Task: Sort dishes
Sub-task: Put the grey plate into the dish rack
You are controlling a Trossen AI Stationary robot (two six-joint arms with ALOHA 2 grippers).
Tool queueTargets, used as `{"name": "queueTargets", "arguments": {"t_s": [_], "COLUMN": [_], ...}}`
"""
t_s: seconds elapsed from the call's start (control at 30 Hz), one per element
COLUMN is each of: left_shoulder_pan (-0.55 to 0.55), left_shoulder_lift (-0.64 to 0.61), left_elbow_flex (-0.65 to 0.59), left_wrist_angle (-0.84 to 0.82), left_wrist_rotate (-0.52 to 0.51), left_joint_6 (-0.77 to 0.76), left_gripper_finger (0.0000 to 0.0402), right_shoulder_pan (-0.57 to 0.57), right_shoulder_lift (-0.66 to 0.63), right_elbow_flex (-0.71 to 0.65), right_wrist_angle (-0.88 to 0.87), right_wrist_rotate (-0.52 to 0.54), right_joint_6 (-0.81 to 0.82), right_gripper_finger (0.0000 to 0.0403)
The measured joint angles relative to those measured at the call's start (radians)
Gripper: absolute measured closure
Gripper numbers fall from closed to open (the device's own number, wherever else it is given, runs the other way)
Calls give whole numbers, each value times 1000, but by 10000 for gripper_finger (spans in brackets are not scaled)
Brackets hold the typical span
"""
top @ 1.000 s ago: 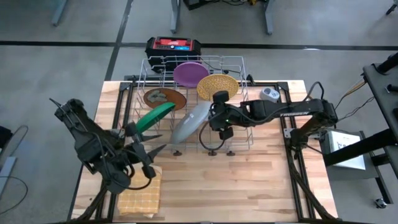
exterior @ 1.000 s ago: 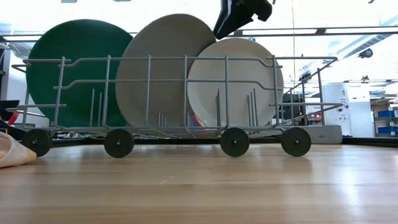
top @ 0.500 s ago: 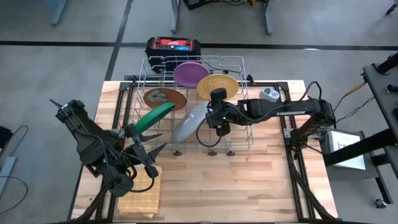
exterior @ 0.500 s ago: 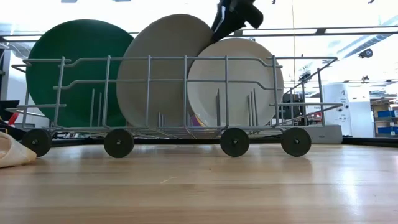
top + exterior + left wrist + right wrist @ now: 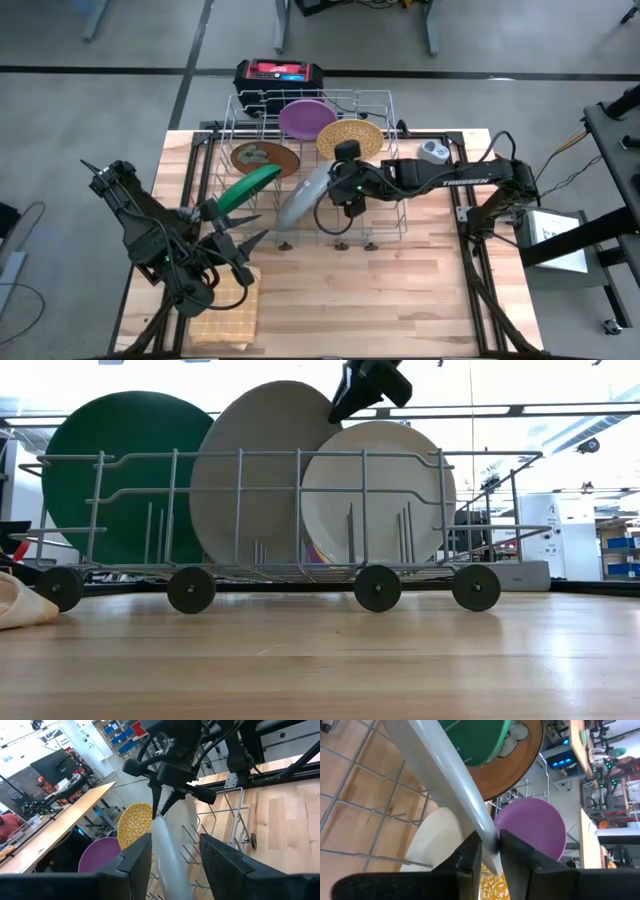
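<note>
- Right gripper (image 5: 489, 851) pinches the grey plate's (image 5: 303, 197) rim in the wire rack (image 5: 385, 100).
- Left gripper (image 5: 232, 243), fingers spread, waits above the tan cloth (image 5: 225, 319).
- Readable writing: "TROSSEN" on the right arm.

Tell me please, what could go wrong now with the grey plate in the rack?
The right gripper pinches only the thin top rim of the grey plate, so it might slip out when lifted. The plate leans between the green plate and white plate, so lifting could knock them or snag the rack wires.
</note>
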Motion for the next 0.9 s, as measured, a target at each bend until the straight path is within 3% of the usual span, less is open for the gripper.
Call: {"name": "queueTargets", "arguments": {"t_s": [0.2,0.5,0.9], "left_shoulder_pan": [0,-1,-3], "left_shoulder_lift": [0,0,0], "left_elbow_flex": [0,0,0], "left_wrist_angle": [-4,-5,-5], "left_wrist_rotate": [0,1,1], "left_joint_6": [0,-13,-19], "left_gripper_finger": [246,246,246], "right_shoulder_pan": [0,-21,-101], "right_shoulder_lift": [0,1,0], "right_elbow_flex": [6,38,93], "right_wrist_angle": [34,85,70], "right_wrist_rotate": [3,-14,-317], "right_joint_6": [-90,-184,-142], "right_gripper_finger": [390,393,394]}}
